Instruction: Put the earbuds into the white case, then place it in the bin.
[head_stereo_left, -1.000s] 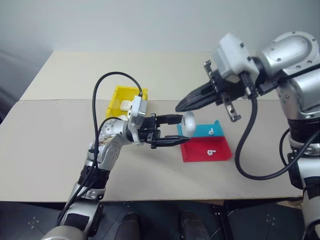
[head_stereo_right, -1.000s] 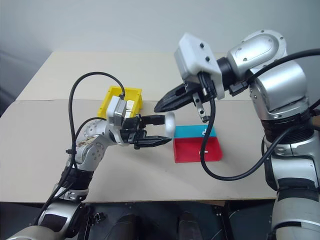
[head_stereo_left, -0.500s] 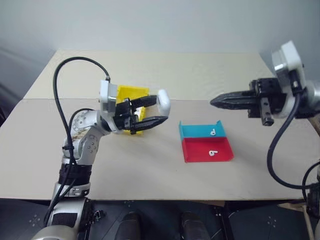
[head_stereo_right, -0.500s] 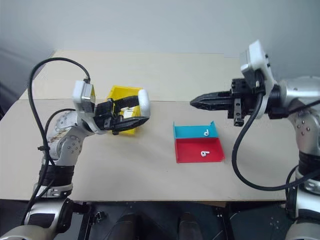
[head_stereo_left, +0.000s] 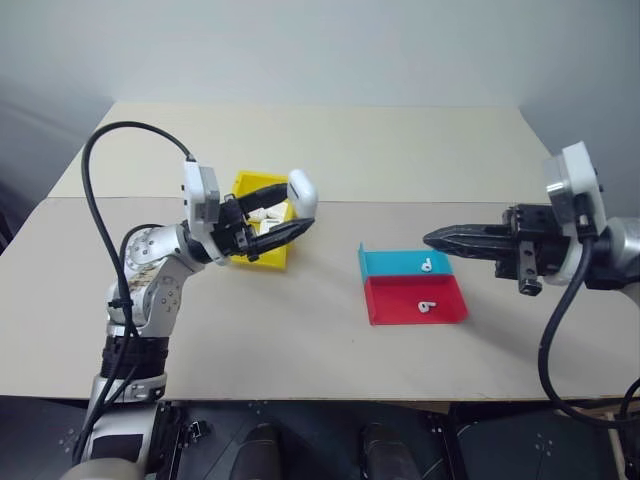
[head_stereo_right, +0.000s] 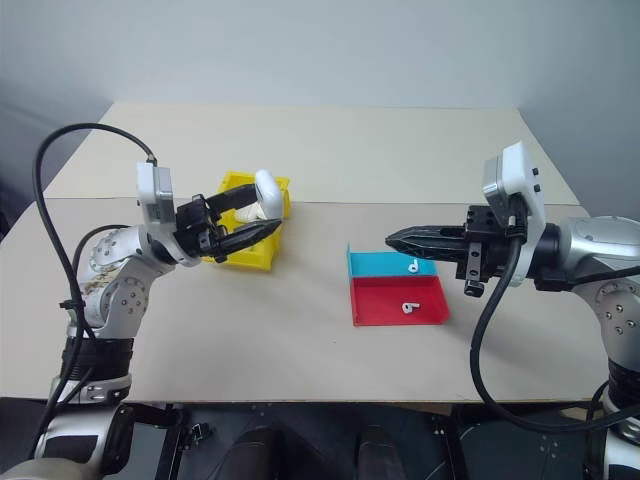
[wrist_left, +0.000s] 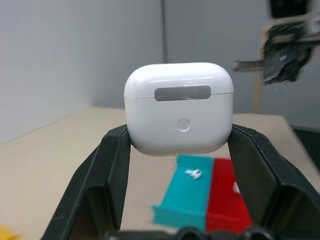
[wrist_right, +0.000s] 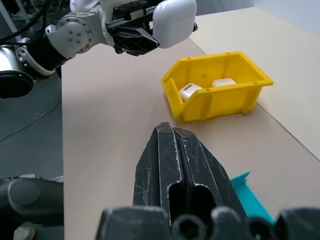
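My left gripper (head_stereo_left: 298, 208) is shut on the white case (head_stereo_left: 303, 192), whose lid is closed. It holds the case in the air just over the near right corner of the yellow bin (head_stereo_left: 268, 255). In the left wrist view the case (wrist_left: 179, 107) sits squarely between both fingers. Two earbuds lie in the tray, one (head_stereo_left: 427, 265) on the teal half and one (head_stereo_left: 428, 306) on the red half. My right gripper (head_stereo_left: 428, 240) is shut and empty. It points left, level, with its tip above the tray's right edge.
The teal-and-red tray (head_stereo_left: 395, 298) lies right of centre on the beige table. Two more white cases (wrist_right: 190, 90) (wrist_right: 223, 82) lie inside the bin. Open tabletop stretches between bin and tray and along the near edge.
My left gripper carried the case leftward from beside the tray to over the bin. My right gripper swung to the right, and now lies level by the tray.
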